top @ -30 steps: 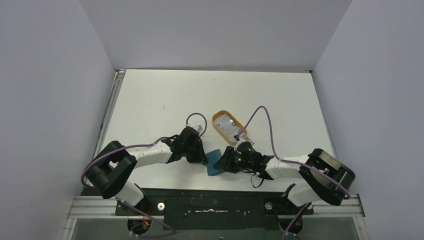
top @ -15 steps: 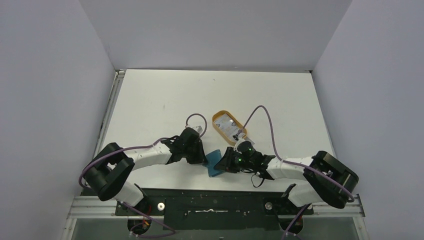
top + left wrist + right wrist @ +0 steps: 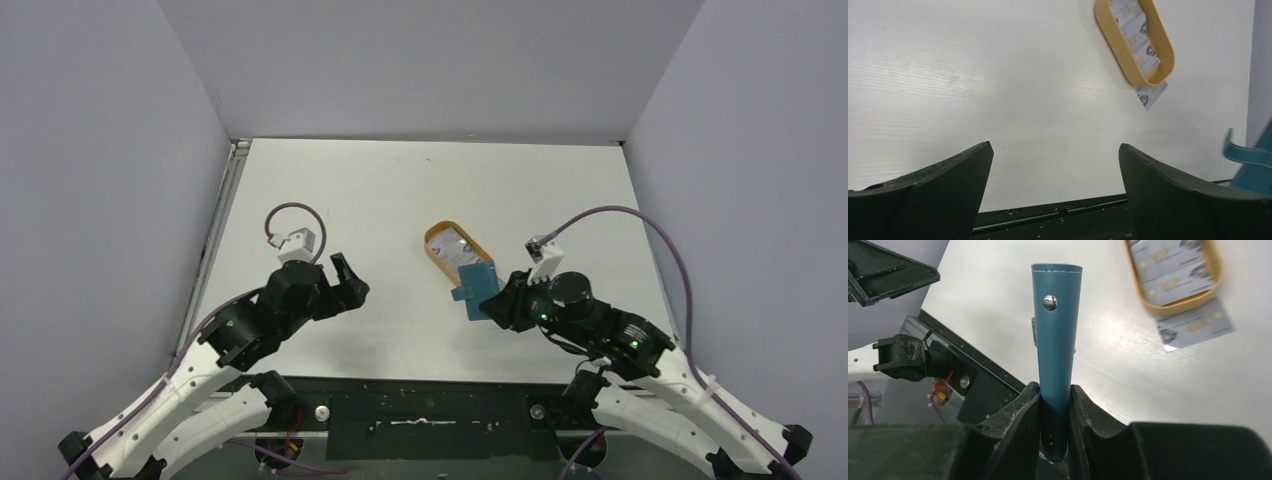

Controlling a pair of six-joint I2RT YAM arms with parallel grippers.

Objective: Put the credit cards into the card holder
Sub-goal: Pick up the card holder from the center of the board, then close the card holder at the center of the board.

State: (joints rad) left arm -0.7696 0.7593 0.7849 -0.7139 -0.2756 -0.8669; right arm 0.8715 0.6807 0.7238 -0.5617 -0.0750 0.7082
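The card holder (image 3: 476,288) is a teal folded wallet with a metal snap. It is lifted off the table, with my right gripper (image 3: 497,300) shut on its lower end (image 3: 1055,330). The credit cards (image 3: 458,250), silvery with dark print, lie in the orange oval tray (image 3: 432,240). Another card (image 3: 1195,324) lies on the table just outside the tray's near end. My left gripper (image 3: 350,282) hangs open and empty over bare table on the left, well apart from the wallet. In the left wrist view, the fingers of the left gripper (image 3: 1055,147) stand wide, the tray (image 3: 1168,55) is at the upper right, and the wallet's tab (image 3: 1248,155) is at the right edge.
The black mounting rail (image 3: 430,410) runs along the near table edge. Grey walls close the table on the left, back and right. Purple cables (image 3: 640,215) loop above both wrists.
My left gripper has opened, let go of the wallet and drawn back to the left. My right gripper has lifted the wallet and carried it right, next to the tray.
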